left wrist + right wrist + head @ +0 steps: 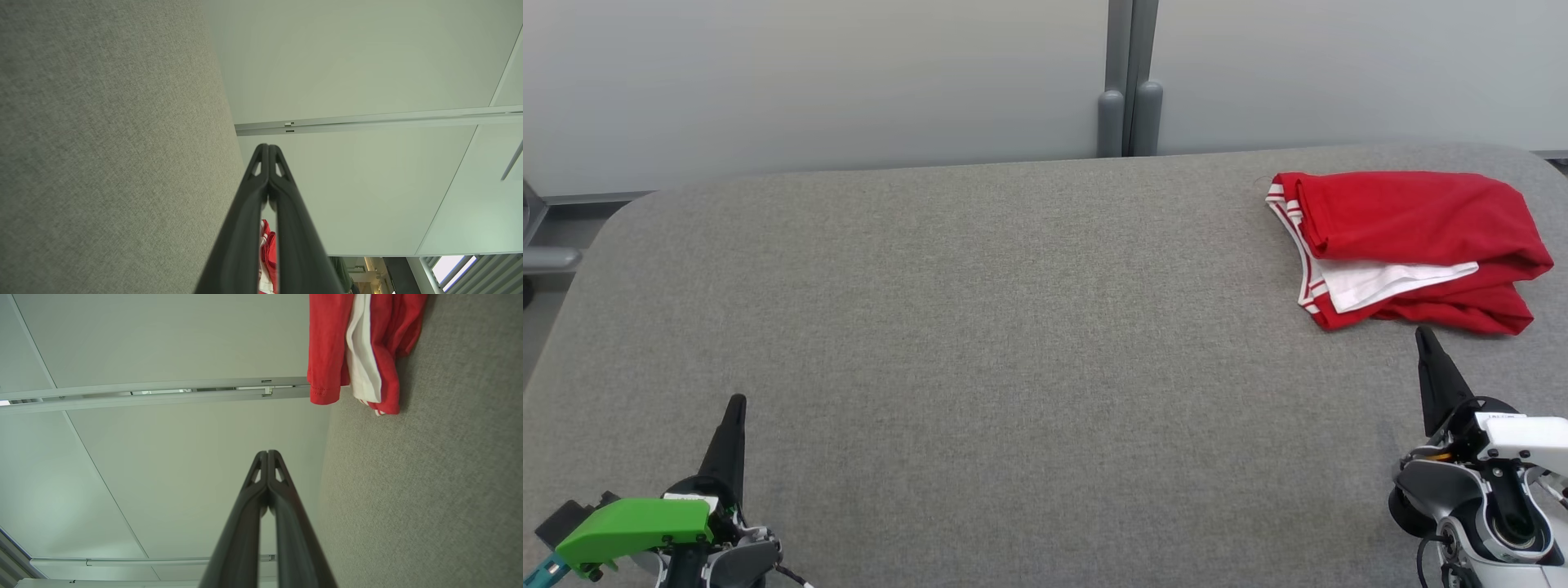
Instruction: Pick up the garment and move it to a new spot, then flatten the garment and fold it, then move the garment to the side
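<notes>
The garment (1413, 245) is red with white trim and a white inner layer. It lies folded at the far right of the grey table (1013, 327). In the right wrist view the garment (359, 347) sits at the top, well beyond my fingertips. A strip of the garment (269, 249) shows between my left fingers. My right gripper (1423, 333) is shut and empty, its tip just short of the garment's near edge. My left gripper (737, 400) is shut and empty at the lower left, far from the garment. Both pairs of fingers press together at the tips (268, 146) (267, 452).
A pale wall runs behind the table, with a grey post (1129, 90) at its middle. The table's far corners are rounded. A wide stretch of grey felt lies between the two grippers. A metal rail (547, 260) shows off the table's left edge.
</notes>
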Motion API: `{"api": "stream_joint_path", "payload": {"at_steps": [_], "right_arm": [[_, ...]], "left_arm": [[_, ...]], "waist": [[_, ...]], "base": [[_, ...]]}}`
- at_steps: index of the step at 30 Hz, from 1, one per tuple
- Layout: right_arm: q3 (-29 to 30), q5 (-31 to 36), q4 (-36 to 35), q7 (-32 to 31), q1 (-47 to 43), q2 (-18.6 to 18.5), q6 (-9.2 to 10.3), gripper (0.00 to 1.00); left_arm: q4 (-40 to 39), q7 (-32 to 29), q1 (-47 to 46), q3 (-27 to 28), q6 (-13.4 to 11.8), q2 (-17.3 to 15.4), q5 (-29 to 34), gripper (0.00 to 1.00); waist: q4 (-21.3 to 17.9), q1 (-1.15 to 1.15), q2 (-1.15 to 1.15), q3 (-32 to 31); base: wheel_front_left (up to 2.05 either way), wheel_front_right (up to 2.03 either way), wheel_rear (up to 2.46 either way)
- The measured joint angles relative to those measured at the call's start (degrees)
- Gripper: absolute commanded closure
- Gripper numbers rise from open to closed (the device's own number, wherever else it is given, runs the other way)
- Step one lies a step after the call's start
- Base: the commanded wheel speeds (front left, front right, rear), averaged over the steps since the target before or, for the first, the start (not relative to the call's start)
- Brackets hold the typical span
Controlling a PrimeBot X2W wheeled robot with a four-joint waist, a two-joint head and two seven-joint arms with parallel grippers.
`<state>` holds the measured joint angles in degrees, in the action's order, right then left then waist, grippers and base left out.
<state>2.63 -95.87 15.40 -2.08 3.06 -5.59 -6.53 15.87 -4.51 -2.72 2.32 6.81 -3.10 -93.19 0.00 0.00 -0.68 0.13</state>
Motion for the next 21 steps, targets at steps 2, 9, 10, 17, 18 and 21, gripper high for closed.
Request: {"api": "stream_joint_path", "payload": {"at_steps": [2, 9, 10, 17, 18, 21], "right_arm": [[0.0, 0.0, 0.0, 0.0, 0.0, 0.0, 0.0, 1.0], [0.0, 0.0, 0.1, 0.0, 0.0, 0.0, 0.0, 1.0], [0.0, 0.0, 0.1, 0.0, 0.0, 0.0, 0.0, 1.0], [0.1, 0.0, 0.2, -0.1, 0.0, 0.0, -0.01, 1.0], [0.1, 0.0, 0.2, -0.1, 0.0, 0.0, -0.01, 1.0], [0.1, 0.0, 0.2, -0.2, 0.0, 0.0, -0.01, 1.0]], "left_arm": [[0.0, 0.0, 0.0, 0.0, 0.0, 0.0, 0.0, 1.0], [0.0, 0.0, 0.0, 0.0, 0.0, 0.0, 0.0, 1.0], [0.0, 0.0, 0.0, 0.0, 0.0, 0.0, 0.0, 1.0], [0.0, -0.1, 0.0, 0.1, 0.0, 0.0, 0.0, 1.0], [0.0, -0.1, 0.0, 0.1, 0.0, 0.0, 0.0, 1.0], [0.1, -0.1, 0.0, 0.1, 0.0, 0.0, 0.0, 1.0]], "waist": [[0.0, 0.0, 0.0, 0.0], [0.0, 0.0, 0.0, 0.0], [0.0, 0.0, 0.0, 0.0], [0.0, 0.0, 0.0, 0.0], [0.0, 0.0, 0.0, 0.0], [0.0, 0.0, 0.0, 0.0]], "base": [[0.0, 0.0, 0.0], [0.0, 0.0, 0.0], [0.0, 0.0, 0.0], [0.0, 0.0, 0.0], [0.0, 0.0, 0.0], [0.0, 0.0, 0.0]]}}
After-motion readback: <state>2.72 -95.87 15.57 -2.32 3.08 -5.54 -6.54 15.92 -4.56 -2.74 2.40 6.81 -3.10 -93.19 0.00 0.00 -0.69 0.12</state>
